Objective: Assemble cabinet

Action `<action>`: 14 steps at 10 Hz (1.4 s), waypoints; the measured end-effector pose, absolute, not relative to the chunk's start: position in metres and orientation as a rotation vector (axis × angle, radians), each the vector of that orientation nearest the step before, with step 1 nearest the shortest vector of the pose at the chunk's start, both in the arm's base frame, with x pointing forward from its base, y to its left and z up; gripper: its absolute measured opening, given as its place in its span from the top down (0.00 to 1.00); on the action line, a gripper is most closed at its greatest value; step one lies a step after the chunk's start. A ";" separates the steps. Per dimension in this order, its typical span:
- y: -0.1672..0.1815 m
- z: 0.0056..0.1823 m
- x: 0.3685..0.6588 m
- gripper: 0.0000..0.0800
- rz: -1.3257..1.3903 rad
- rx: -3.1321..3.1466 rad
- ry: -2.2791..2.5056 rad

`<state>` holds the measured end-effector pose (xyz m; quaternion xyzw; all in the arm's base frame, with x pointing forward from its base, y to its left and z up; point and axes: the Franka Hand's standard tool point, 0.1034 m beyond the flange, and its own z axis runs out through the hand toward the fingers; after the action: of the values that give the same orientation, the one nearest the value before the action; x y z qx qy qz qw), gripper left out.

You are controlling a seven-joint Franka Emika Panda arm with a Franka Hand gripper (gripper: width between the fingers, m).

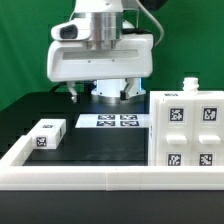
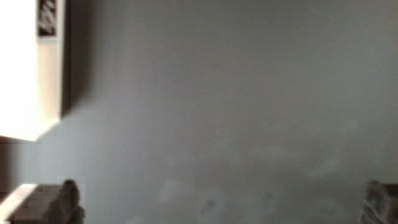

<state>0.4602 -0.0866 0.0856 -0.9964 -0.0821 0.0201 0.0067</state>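
Shining bright and even from above in the exterior view, washing the white faces of the cabinet [image 1: 188, 130] almost flat and leaving its edges hard to tell apart. Laying only a soft, shallow shadow beneath the arm [image 1: 100, 50] onto the black table [image 1: 40, 108]. Smearing the tag patterns through coarse resolution. Reading dim and grey in the wrist view, blowing out to pure white along a white piece [image 2: 29, 75] at the frame's edge, blurring the fingertips [image 2: 50, 205] of the gripper [image 2: 214, 208] into dark, unfocused shapes.
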 end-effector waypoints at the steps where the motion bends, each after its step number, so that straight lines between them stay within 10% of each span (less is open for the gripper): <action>1: -0.106 0.080 0.453 0.00 0.067 -3.118 -0.284; 14: -0.180 0.029 0.430 0.00 0.117 -3.146 -0.232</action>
<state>0.4301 -0.1801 0.0287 -0.9966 -0.0736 0.0370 -0.0077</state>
